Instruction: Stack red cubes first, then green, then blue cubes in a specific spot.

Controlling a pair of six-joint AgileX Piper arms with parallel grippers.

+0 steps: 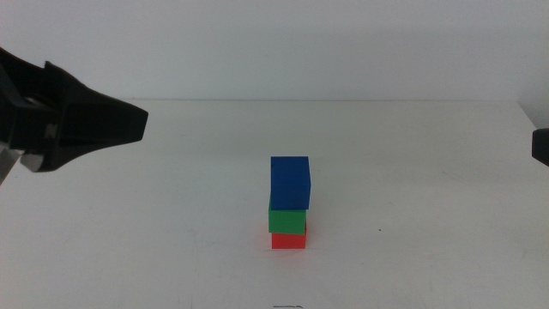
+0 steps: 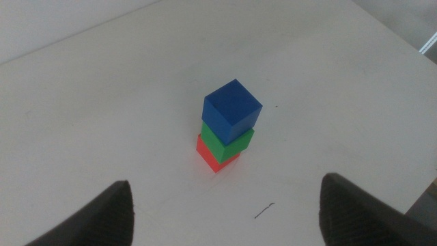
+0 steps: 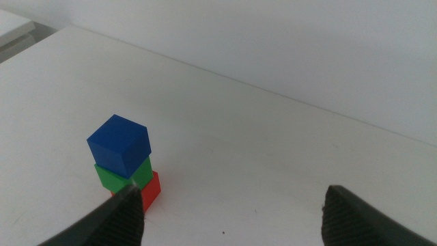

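On the white table stands a stack of three cubes. The red cube (image 1: 289,240) is at the bottom, the green cube (image 1: 287,221) rests on it, and the blue cube (image 1: 290,182) sits on top, turned slightly. The same red cube (image 2: 213,156), green cube (image 2: 229,142) and blue cube (image 2: 232,109) show in the left wrist view. The specific spot is covered by the stack. My left gripper (image 1: 129,124) hovers open, well left of the stack and above the table. At the right edge only the tip of my right gripper (image 1: 541,146) shows; its own view shows it open (image 3: 235,219), empty, away from the stack.
A short dark mark (image 2: 264,210) lies on the table in front of the stack. The table's far edge (image 1: 343,100) meets a pale wall. Bare white tabletop surrounds the stack on all sides.
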